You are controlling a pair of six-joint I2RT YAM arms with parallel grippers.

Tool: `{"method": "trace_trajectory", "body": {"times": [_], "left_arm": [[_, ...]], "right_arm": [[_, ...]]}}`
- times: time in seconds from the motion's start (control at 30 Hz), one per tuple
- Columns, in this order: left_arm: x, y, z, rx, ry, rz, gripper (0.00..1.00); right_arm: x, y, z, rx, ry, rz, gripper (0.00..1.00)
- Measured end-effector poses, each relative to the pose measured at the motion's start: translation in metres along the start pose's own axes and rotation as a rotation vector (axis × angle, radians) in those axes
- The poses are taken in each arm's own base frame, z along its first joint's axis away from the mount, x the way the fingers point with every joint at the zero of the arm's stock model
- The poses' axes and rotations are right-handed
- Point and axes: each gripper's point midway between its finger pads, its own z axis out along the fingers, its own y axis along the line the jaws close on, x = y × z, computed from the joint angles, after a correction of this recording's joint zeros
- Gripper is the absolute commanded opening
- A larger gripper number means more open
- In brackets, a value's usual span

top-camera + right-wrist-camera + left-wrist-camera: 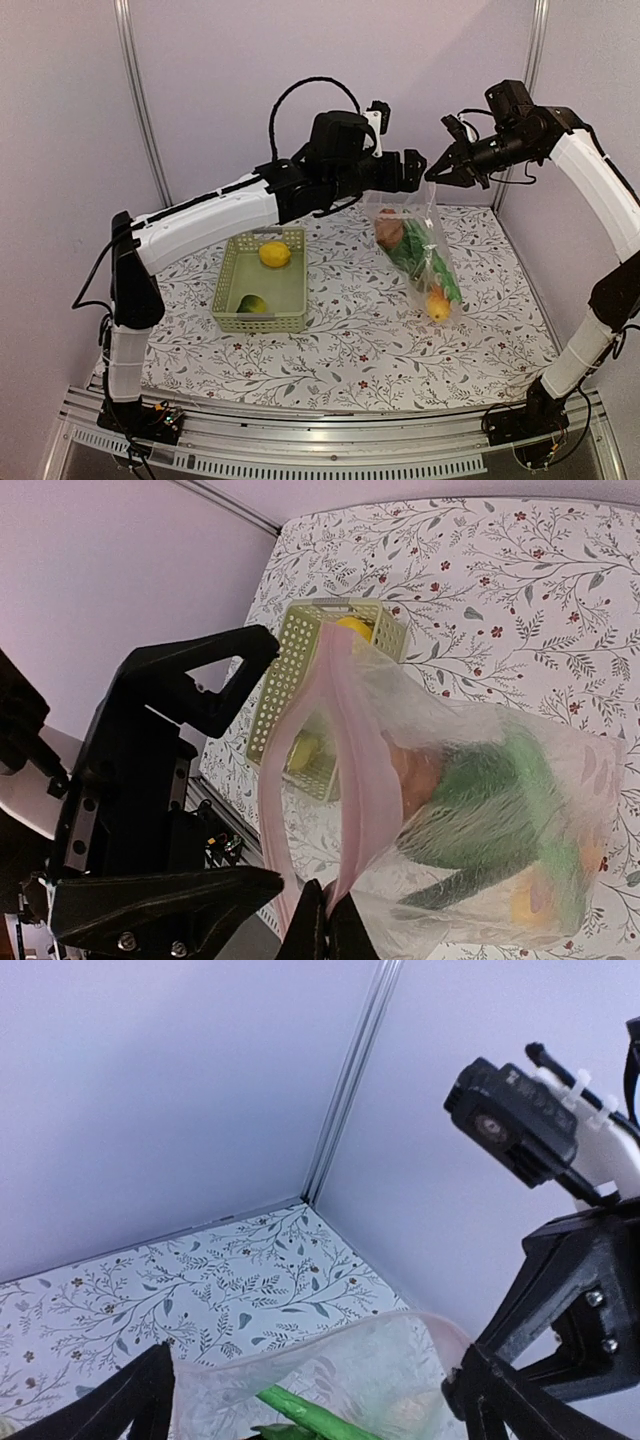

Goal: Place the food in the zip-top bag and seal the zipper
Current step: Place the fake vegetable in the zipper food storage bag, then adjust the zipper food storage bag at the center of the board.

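The clear zip-top bag (418, 250) hangs above the table between both grippers. Inside it are a reddish-brown piece (388, 232), green vegetables (414, 256) and a yellow piece (438, 304). My right gripper (436, 172) is shut on one end of the pink zipper strip (355, 780), pinching it at the bag's corner (332, 920). My left gripper (408, 172) is open wide, its fingers (200, 675) straddling the bag's mouth. In the left wrist view the mouth rim (300, 1345) arches between the fingers over a green stalk (300, 1410). The strip's two sides stand apart.
The pale green basket (228, 285) sits left of the bag, holding a yellow lemon (275, 254) and a green-yellow piece (252, 304). Walls close the back and both sides. A metal rail (300, 425) runs along the table's near edge.
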Motion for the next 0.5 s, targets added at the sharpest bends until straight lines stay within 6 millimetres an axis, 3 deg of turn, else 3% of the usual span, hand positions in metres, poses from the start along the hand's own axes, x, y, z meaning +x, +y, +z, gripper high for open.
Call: {"method": "trace_trajectory", "body": {"times": [0.17,0.33,0.43,0.5], "left_arm": [[-0.041,-0.006,-0.015,-0.003,-0.090,0.039,0.98],[-0.080,0.010,-0.051,-0.073,-0.124,0.018,0.78],[-0.086,0.028,-0.074,-0.122,-0.083,-0.026,0.72],[-0.077,0.041,-0.084,-0.149,-0.029,-0.044,0.72]], "right_arm": [[-0.001,-0.004,0.004,0.004,0.008,0.006,0.00],[-0.001,-0.005,0.006,0.003,0.013,0.006,0.00],[-0.001,-0.007,0.008,0.005,0.017,0.009,0.00],[-0.001,-0.009,0.010,0.006,0.021,0.011,0.00]]}}
